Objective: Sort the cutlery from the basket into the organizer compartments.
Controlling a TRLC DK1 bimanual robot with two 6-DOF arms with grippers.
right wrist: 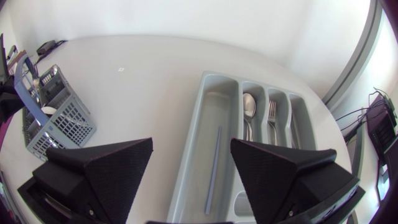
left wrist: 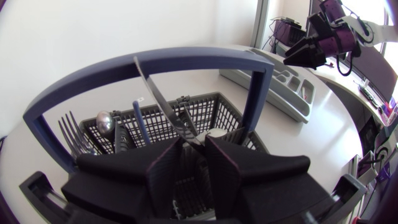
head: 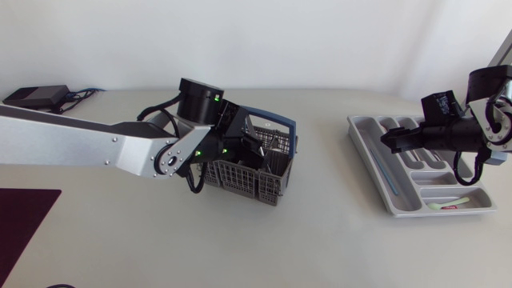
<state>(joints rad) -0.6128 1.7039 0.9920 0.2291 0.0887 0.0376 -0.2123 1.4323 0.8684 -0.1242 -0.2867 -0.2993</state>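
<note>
While sunk in the basket [left wrist: 214, 106] near mid-counter, pinches a knife [left wrist: 158, 93] low down with the left tool [left wrist: 193, 140], blade slanting up past the blue handle. Keeps forks [left wrist: 71, 134] beside it in the basket. Holds the right tool [right wrist: 191, 149] spread and empty above the organizer [right wrist: 205, 99], well apart toward the counter's right end, where a spoon [right wrist: 249, 106], a fork [right wrist: 272, 115] and a blue stick [right wrist: 213, 168] lie in separate compartments. Looks like the pick-up step for the knife. Next calls for a straight lift clear of grid and handle, then a carry across to a free compartment.
</note>
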